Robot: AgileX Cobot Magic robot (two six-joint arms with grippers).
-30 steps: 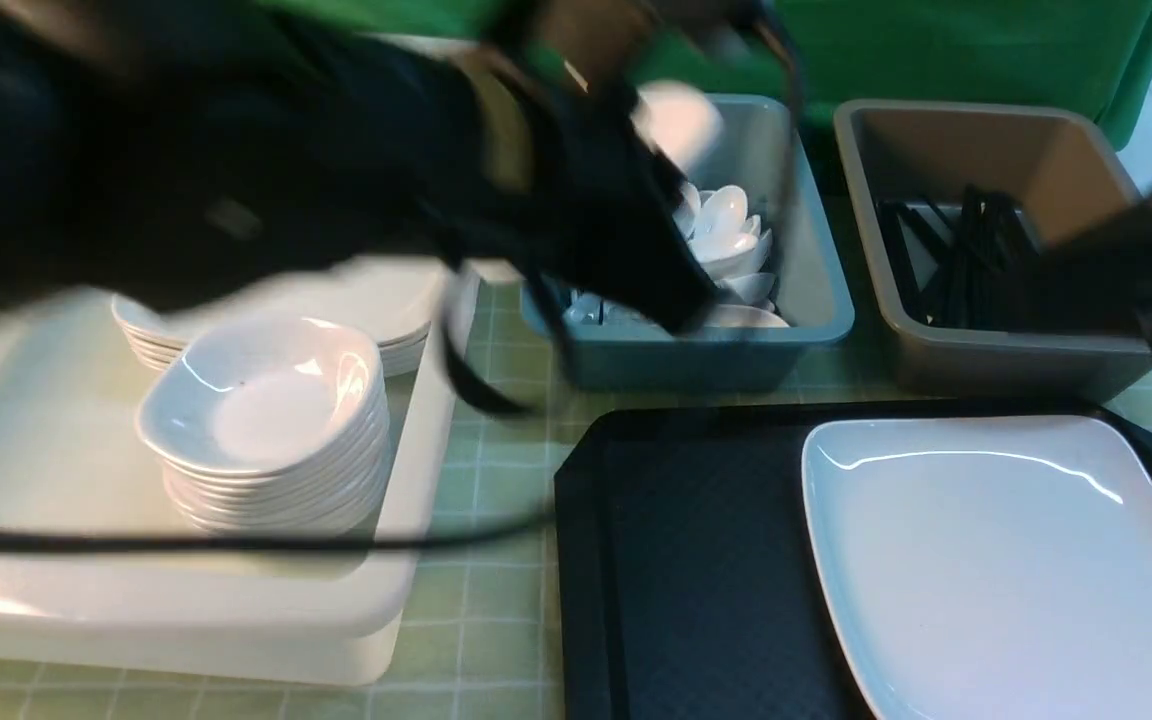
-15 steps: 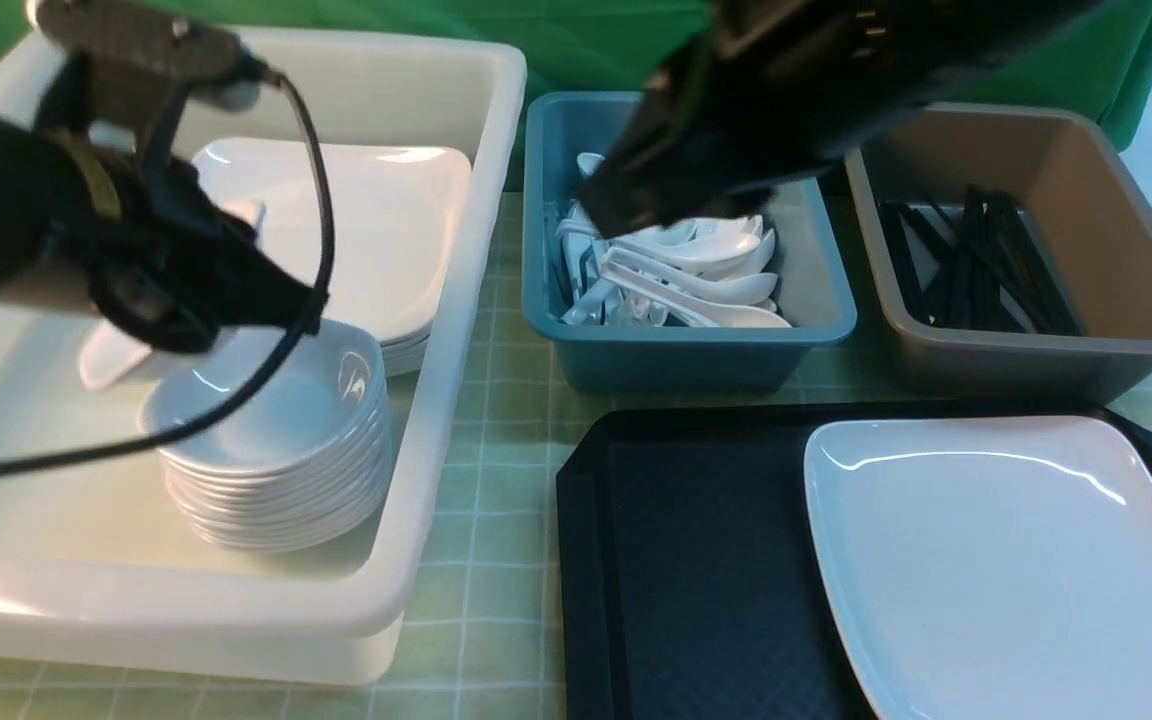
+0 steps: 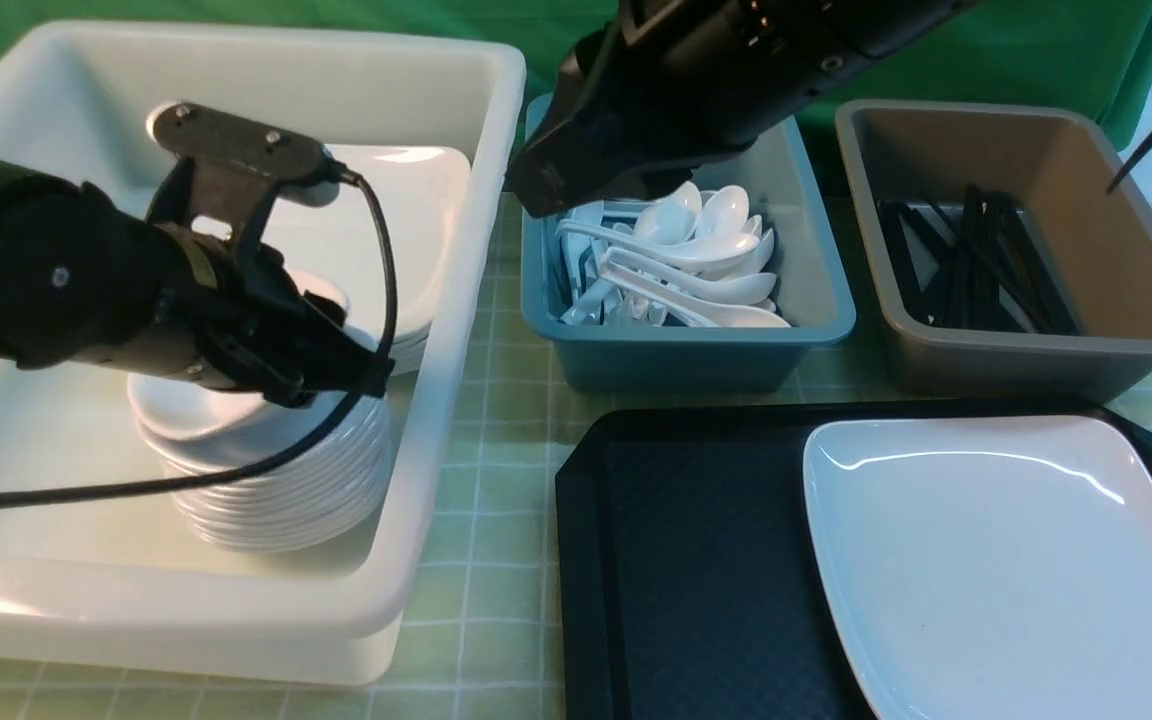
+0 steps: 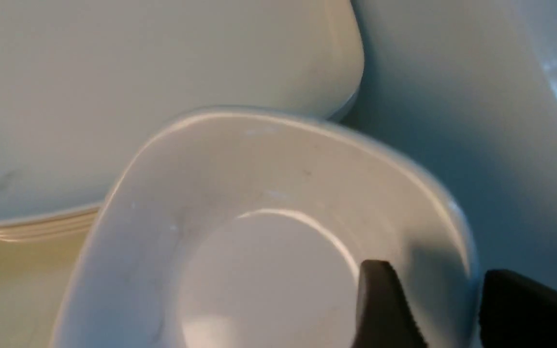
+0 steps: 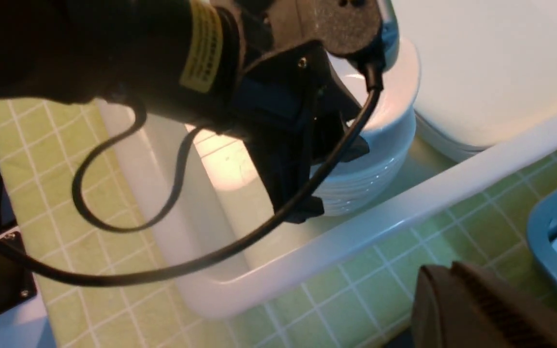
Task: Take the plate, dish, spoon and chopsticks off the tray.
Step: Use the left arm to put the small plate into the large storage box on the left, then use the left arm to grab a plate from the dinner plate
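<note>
Left fingers (image 4: 385,309), parted, straddled the rim of the top dish (image 4: 259,232) in the white bin (image 3: 476,250). Right fingers (image 5: 472,309), clenched empty, hovered at the blue bin's (image 3: 686,365) left edge.

Near right, the tray (image 3: 696,560) is black with a diamond texture and the plate (image 3: 1016,560) is glossy white. The tabletop (image 3: 496,420) is pale green with a light grid. The left tub (image 3: 456,300) is white. The far bins: teal (image 3: 686,360) with white spoons (image 3: 696,260), grey-brown (image 3: 1016,360) with black chopsticks (image 3: 966,270).
</note>
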